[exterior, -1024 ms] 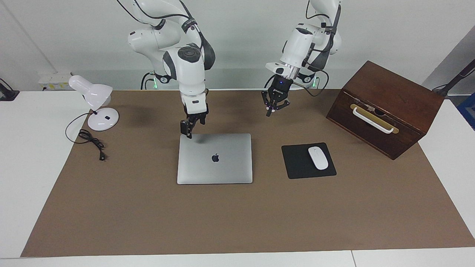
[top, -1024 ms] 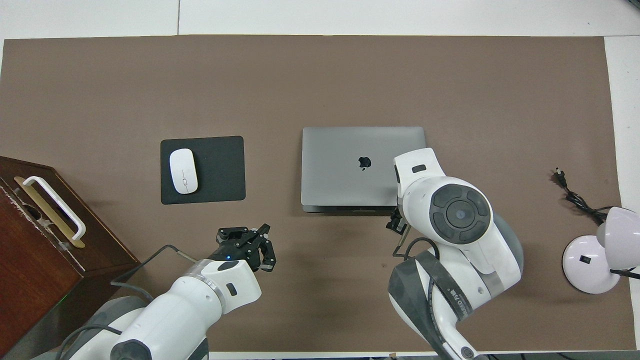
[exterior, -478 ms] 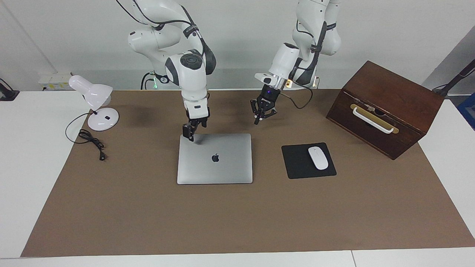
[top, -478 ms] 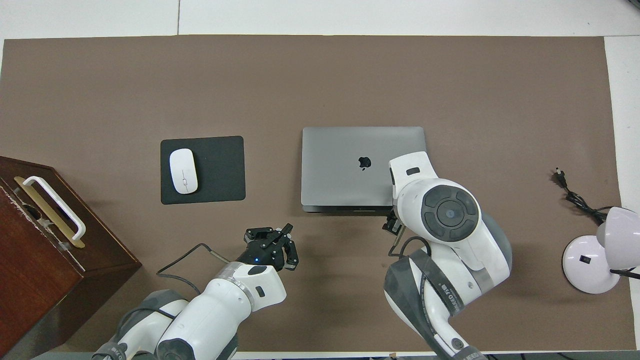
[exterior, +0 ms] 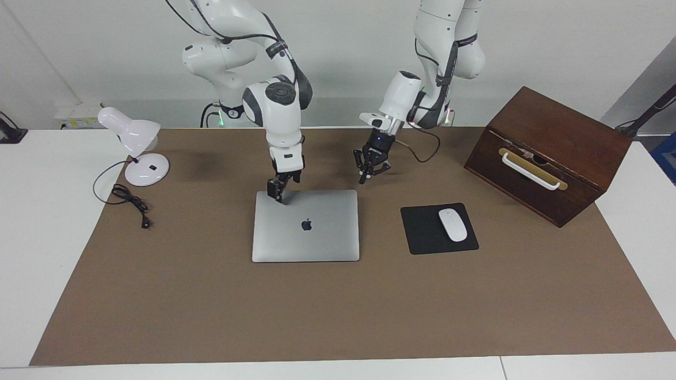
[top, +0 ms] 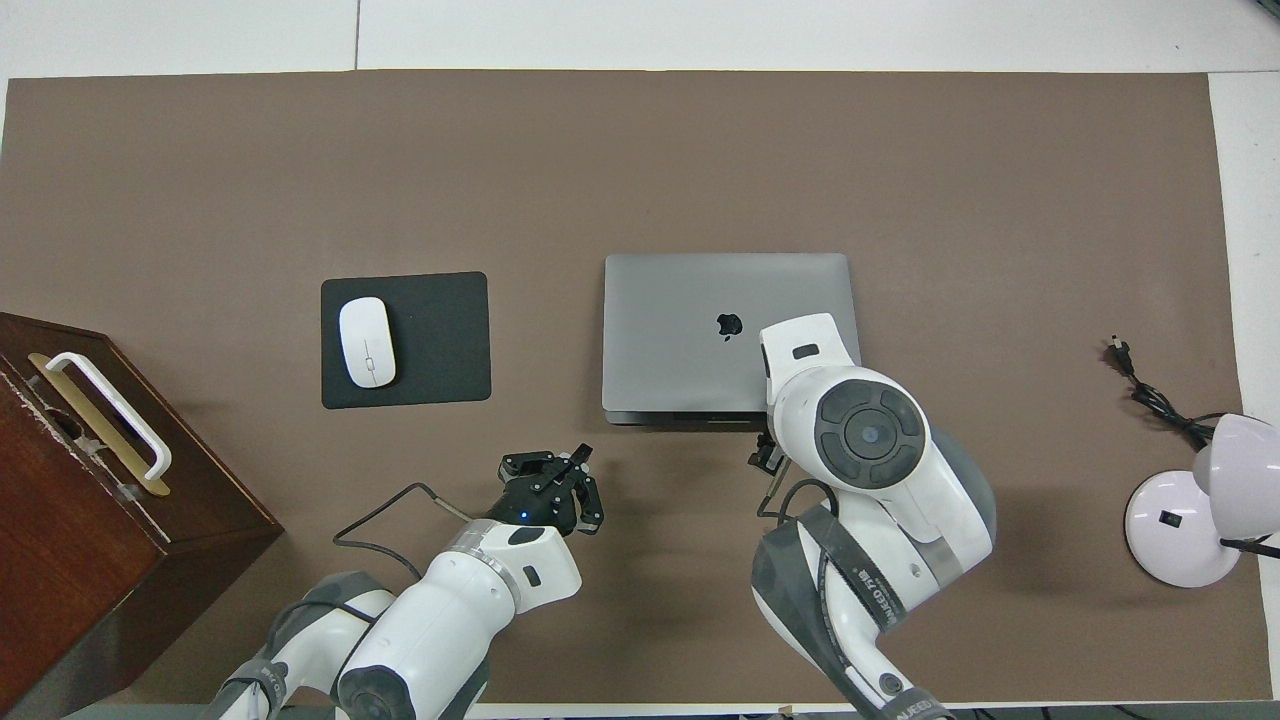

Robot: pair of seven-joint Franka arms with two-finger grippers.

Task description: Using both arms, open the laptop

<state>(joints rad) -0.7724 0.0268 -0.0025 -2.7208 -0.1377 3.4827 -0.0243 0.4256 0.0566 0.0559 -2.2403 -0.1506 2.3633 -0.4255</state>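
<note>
**Both grippers closing on a laptop not yet opened**

Brings the small black left gripper (exterior: 364,178) down and across over the flat brown table mat (exterior: 211,306), to a spot just short of the corner, at the left arm's end, of the thin silver-grey rectangular laptop (exterior: 317,237). Shows it with fingertips pressed together, holding nothing, and clear of the lid.

Slides the small black right gripper (exterior: 276,196) a little along the laptop's robot-side edge, away from the corner at the right arm's end and toward the middle. Keeps it at that edge as seen from the cameras; cannot tell how high, or whether touching. Cannot tell whether its fingertips are apart or together: covered by the white wrist from overhead and seen edge-on from the facing camera.

Leaves the laptop itself where it was: flat, fully closed, apple logo up, mid-mat, just beside the black square mouse pad (exterior: 422,235) and white oval mouse (exterior: 452,225) toward the left arm's end.

Points, by judgement, to an approach almost complete and an opening not yet begun: one arm along the edge, the other arriving. Calls next for contact by both grippers before any lift of the lid
</note>
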